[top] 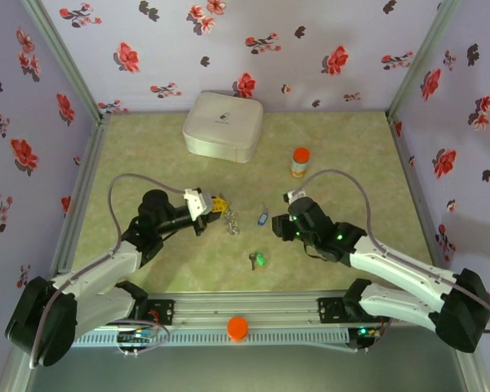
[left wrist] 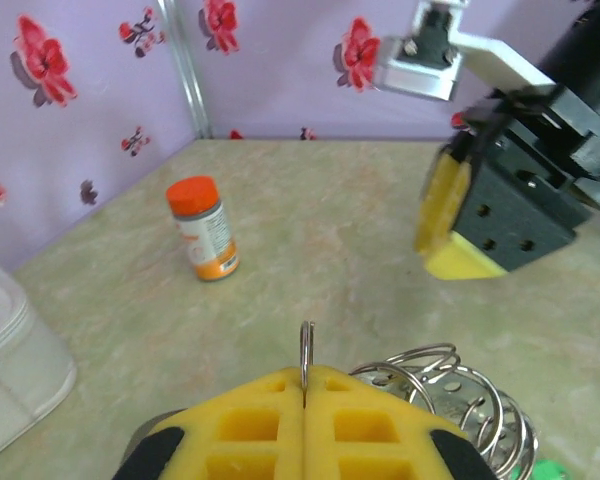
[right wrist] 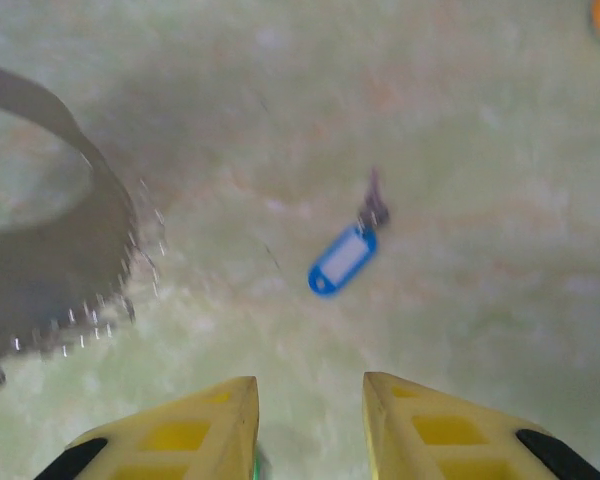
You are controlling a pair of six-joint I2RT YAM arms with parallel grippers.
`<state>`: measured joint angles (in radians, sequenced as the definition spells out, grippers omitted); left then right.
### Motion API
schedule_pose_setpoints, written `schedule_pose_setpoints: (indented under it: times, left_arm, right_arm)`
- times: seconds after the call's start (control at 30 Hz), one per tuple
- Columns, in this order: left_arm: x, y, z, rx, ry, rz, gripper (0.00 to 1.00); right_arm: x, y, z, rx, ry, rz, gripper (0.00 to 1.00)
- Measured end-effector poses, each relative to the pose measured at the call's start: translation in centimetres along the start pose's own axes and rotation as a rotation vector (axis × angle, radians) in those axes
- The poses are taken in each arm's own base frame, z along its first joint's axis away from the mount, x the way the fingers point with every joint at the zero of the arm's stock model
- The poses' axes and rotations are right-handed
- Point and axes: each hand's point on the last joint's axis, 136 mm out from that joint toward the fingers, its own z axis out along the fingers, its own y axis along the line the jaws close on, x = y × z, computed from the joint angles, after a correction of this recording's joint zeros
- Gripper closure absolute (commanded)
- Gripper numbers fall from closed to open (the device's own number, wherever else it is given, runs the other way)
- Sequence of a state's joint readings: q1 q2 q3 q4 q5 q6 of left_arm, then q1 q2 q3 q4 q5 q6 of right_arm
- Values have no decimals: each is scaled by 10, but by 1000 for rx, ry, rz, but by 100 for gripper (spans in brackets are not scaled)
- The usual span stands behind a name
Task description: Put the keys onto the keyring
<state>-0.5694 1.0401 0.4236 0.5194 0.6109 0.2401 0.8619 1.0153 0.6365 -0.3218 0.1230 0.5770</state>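
The table point(top: 147, 163) has a pale green and beige marbled top, walled on the left, back and right by lilac panels printed with red and dark flowers, with metal posts in the back corners. A white rounded case point(top: 223, 124) sits at upper centre of the overhead view, and an orange-capped bottle point(top: 300, 162) stands to its lower right. Just left of centre in that view, the left gripper point(top: 221, 204) has its yellow pads pressed together on a thin wire of the keyring point(left wrist: 460, 400). In the left wrist view the wire stands up from the seam between the pads, while the rest of the ring lies in silvery coils at lower right. The blue key point(right wrist: 342, 260) lies on the table between the two grippers. In the right wrist view it is at mid-frame, above the gap of the right gripper point(right wrist: 310, 385) and apart from it. That gripper's fingers stand partly apart with nothing between them. The green key point(top: 257, 260) lies below the blue key in the overhead view, nearer the front rail and away from both grippers. The bottle's label and a small dark mark on the case are too small to read.
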Motion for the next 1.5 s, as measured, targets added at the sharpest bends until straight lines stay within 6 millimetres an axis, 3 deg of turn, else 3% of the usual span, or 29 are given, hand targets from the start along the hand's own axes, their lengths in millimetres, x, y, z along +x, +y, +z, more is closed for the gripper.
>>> schedule_pose_setpoints:
  times: [0.23, 0.47, 0.63, 0.87, 1.2, 1.5]
  left_arm:
    - [8, 7, 2, -39, 29, -3, 100]
    - [8, 9, 2, -48, 29, 5, 100]
    - [6, 9, 2, -49, 23, 8, 100]
    - [-3, 11, 2, -56, -14, 24, 100]
    - [-7, 10, 1, -50, -25, 28, 100]
    - [-10, 9, 0, -42, -39, 25, 100]
  right_arm:
    - [54, 9, 25, 6, 236, 231, 60]
    - [85, 10, 44, 112, 374, 617, 58]
    - [92, 19, 49, 167, 418, 807, 55]
    - [93, 42, 49, 163, 449, 894, 55]
    - [106, 45, 59, 171, 479, 987, 56]
    - [101, 47, 65, 157, 455, 1010, 56]
